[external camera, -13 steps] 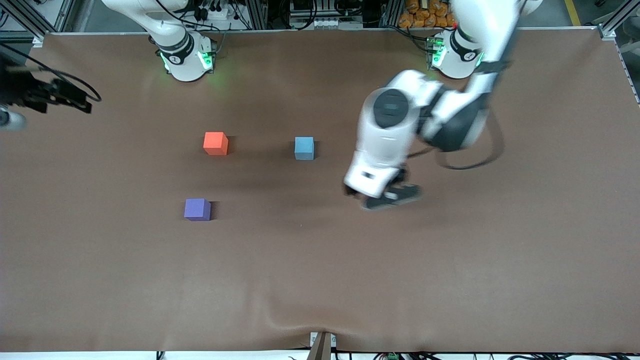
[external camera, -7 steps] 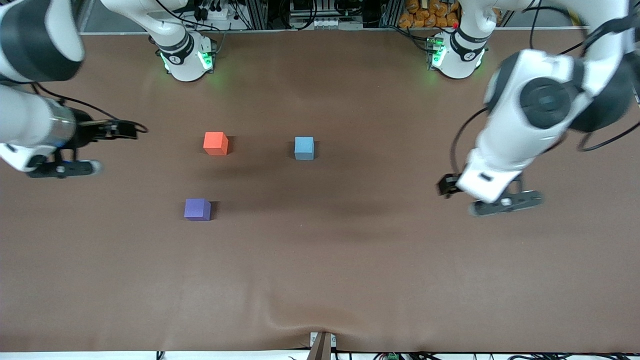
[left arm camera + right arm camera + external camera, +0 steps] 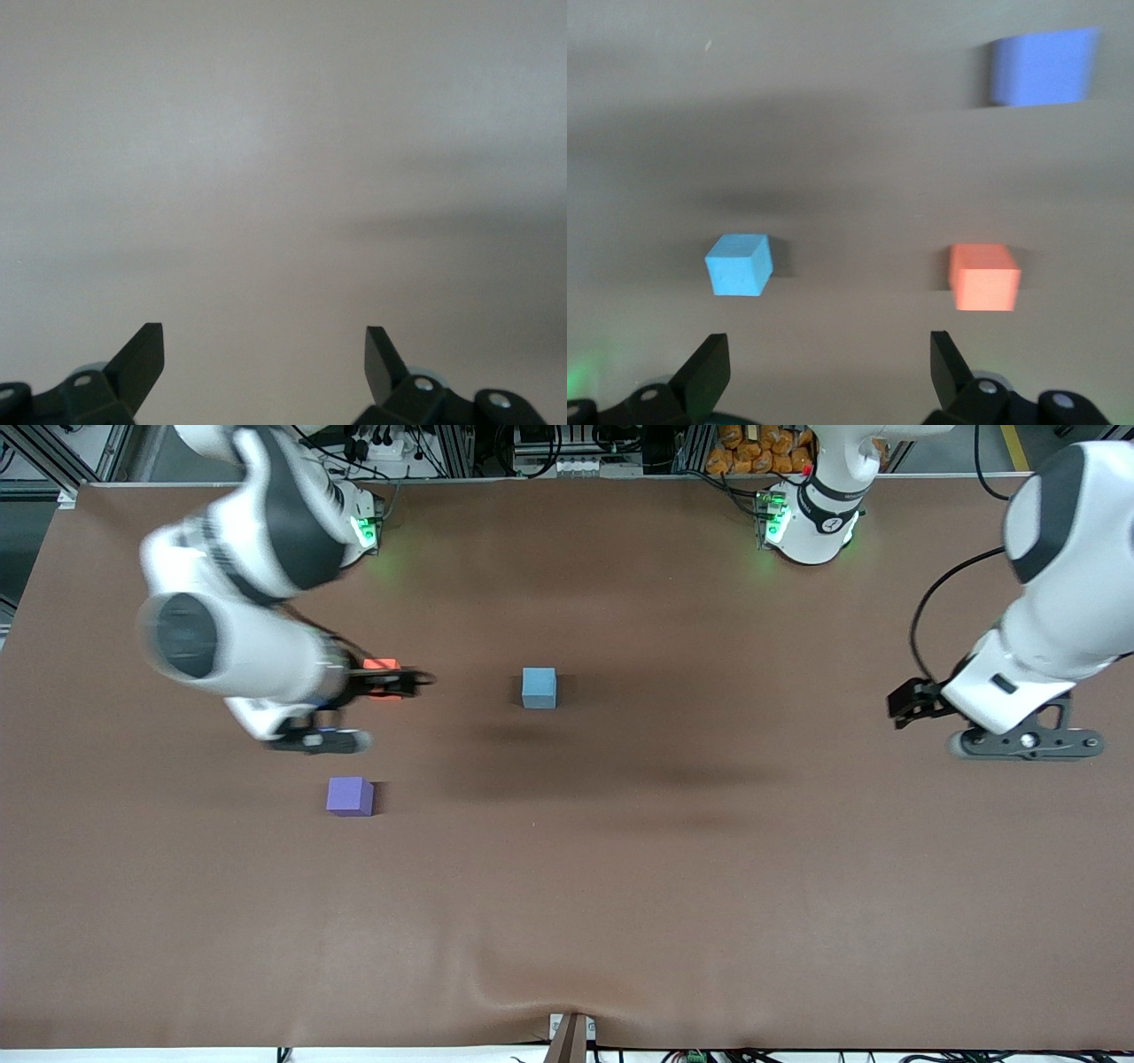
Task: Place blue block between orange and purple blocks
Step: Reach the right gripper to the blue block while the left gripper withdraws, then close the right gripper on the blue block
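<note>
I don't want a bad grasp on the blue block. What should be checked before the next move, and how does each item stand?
1. Blue block free, flat on the table: ok.
2. Right gripper open, nothing held: ok.
3. Right gripper lined up over the blue block: not ok; it is up near the orange block.
4. Gap between the orange block and the purple block free of blocks: ok.
5. Left gripper open, waiting toward the left arm's end, away from the blocks: ok.
</note>
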Action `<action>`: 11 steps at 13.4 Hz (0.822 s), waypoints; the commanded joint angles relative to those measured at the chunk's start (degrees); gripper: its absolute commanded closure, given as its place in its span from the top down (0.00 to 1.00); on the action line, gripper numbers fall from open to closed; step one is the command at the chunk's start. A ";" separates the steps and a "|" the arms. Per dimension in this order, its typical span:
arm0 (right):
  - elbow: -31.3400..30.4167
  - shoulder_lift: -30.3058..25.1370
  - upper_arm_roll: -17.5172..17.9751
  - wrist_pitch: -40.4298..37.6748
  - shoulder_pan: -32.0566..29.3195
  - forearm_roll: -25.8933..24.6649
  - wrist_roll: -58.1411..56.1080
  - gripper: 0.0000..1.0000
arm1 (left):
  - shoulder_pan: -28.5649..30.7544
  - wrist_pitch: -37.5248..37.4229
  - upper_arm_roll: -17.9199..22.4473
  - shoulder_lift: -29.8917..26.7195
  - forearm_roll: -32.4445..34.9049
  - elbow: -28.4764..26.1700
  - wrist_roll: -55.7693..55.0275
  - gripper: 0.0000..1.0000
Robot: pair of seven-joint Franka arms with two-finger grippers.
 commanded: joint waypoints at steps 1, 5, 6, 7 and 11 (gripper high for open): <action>-6.24 1.66 -0.62 9.05 6.37 1.39 0.75 1.00 | 2.60 -3.48 0.14 -3.38 -1.22 -1.50 6.84 1.00; -15.94 4.28 -0.54 28.24 14.20 4.12 4.33 1.00 | 3.32 -7.26 -0.21 -6.54 -2.46 -1.68 8.54 1.00; -15.77 5.86 -0.53 29.83 15.43 4.12 7.58 1.00 | 3.41 -8.49 -0.30 -7.86 -2.46 -1.50 8.36 1.00; -15.85 7.45 -0.62 32.54 17.01 4.12 9.18 1.00 | 4.19 -9.02 -1.35 -8.57 -2.46 -1.33 8.01 1.00; -15.85 10.62 -0.62 35.91 18.61 4.03 11.12 1.00 | 3.94 -11.66 -3.20 -9.54 -2.81 -0.10 4.15 1.00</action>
